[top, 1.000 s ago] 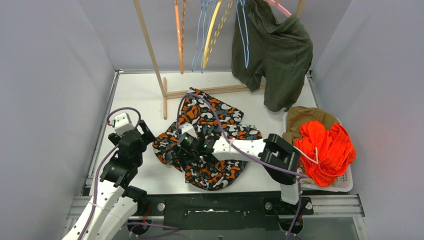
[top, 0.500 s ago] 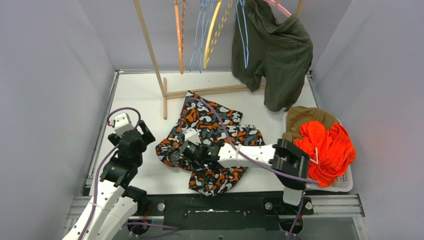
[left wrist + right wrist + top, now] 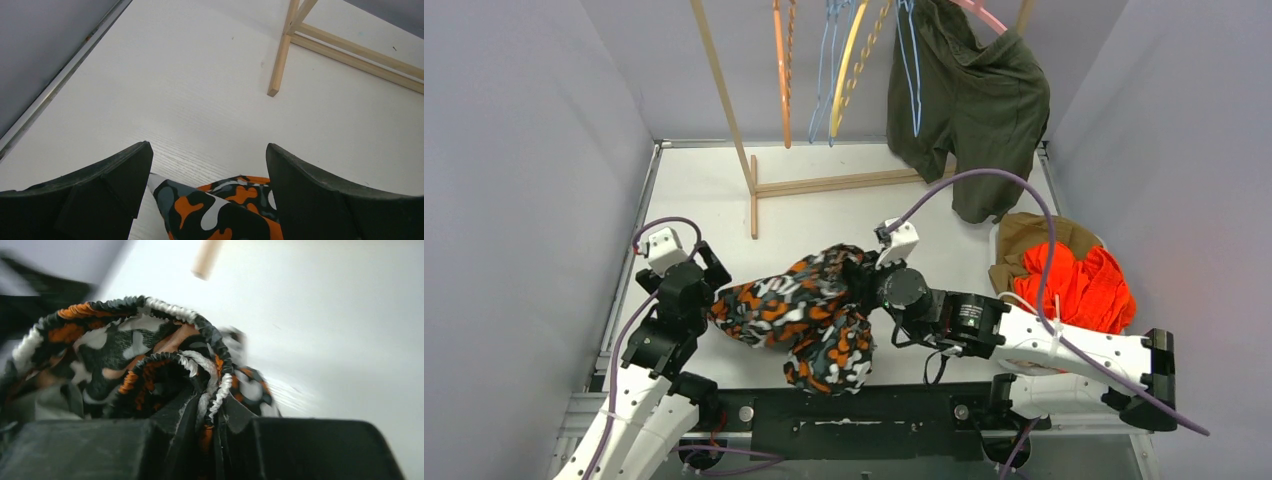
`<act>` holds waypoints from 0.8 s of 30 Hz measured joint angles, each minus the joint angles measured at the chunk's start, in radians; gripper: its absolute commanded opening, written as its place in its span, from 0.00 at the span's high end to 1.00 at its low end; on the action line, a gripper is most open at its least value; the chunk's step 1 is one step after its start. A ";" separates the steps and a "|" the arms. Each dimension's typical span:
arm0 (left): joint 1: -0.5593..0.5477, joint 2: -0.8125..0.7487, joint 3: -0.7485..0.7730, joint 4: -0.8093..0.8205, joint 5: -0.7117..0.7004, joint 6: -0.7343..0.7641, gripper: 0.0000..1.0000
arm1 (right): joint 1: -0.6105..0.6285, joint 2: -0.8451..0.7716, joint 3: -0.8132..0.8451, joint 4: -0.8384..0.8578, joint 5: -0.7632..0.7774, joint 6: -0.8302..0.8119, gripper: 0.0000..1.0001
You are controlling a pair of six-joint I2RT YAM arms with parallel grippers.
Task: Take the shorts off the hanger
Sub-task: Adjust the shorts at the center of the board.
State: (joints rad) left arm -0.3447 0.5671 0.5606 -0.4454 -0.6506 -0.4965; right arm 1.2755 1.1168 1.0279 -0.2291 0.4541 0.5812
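Note:
The orange-black-white camouflage shorts (image 3: 789, 312) hang bunched from my right gripper over the front of the white table. My right gripper (image 3: 858, 274) is shut on their gathered waistband (image 3: 212, 390) and holds that end up off the table. In the right wrist view the right gripper (image 3: 212, 432) has the cloth pinched between its jaws. My left gripper (image 3: 712, 278) stands open at the bunch's left end. In the left wrist view a corner of the camouflage shorts (image 3: 220, 210) lies between and below the open left gripper (image 3: 207, 150), untouched. Dark green shorts (image 3: 974, 100) hang on a pink hanger (image 3: 984, 14) at the back right.
A wooden rack (image 3: 724, 95) with a floor bar (image 3: 844, 183) stands at the back, carrying empty orange (image 3: 781, 80), blue (image 3: 822, 75) and yellow (image 3: 848, 65) hangers. A white basket (image 3: 1114, 362) at the right holds beige shorts (image 3: 1034, 235) and orange-red shorts (image 3: 1074, 290). Grey walls close both sides.
My right gripper shut on the flat-lying camouflage shorts, then pulled them up and rightward into a bunch as the right arm swung out to the right. The left arm stayed still.

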 measured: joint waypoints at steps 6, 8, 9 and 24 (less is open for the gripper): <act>0.000 0.003 0.000 0.000 0.005 0.000 0.15 | -0.201 0.070 -0.254 -0.225 0.008 0.294 0.71; 0.000 0.008 0.000 0.000 0.009 0.000 0.15 | -0.220 0.093 -0.288 -0.285 -0.018 0.336 0.53; 0.000 0.011 0.000 0.000 0.011 0.000 0.15 | -0.223 0.102 -0.286 -0.293 -0.027 0.352 0.42; 0.000 0.025 0.000 0.001 0.037 0.003 0.15 | -0.208 0.647 0.227 -0.132 -0.273 0.340 0.00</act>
State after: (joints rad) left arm -0.3447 0.5922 0.5606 -0.4446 -0.6136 -0.4938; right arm 1.0676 1.7638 1.2552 -0.3614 0.1814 0.9211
